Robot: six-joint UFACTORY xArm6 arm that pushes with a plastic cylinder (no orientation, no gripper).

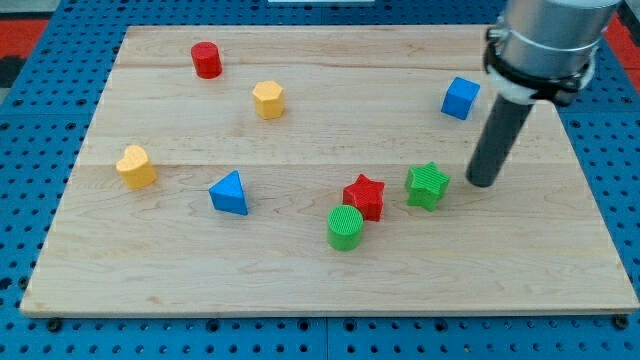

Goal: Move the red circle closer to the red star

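A pale wooden board [300, 280] is seen lying on a blue perforated base [40, 100], with eight small coloured blocks scattered over it. The red circle, a short red cylinder [206, 60], is placed near the board's far edge at the view's top left, standing upright and apart from every other block. The red star block [364, 196] is found well away from it, at about four o'clock from the red circle, just below the board's middle. A green cylinder block [345, 227] is set just beside the red star at its seven o'clock, the two seeming to touch or nearly so, and a green star block [428, 185] is set just beside the red star at its two o'clock. A blue triangular block [230, 193] is seen at nine o'clock from the red star, and a yellow heart-like block [136, 166] further out toward the view's left. A yellow hexagonal block [268, 99] lies at about four o'clock from the red circle, between it and the red star. A blue cube [460, 97] is seen at the view's upper right. The dark rod is carried under a grey arm [545, 40], and my tip [481, 183] is set down on the board just beside the green star at its three o'clock, apart from it; nothing is grasped, since the rod has no jaws, and no block is touched by it.
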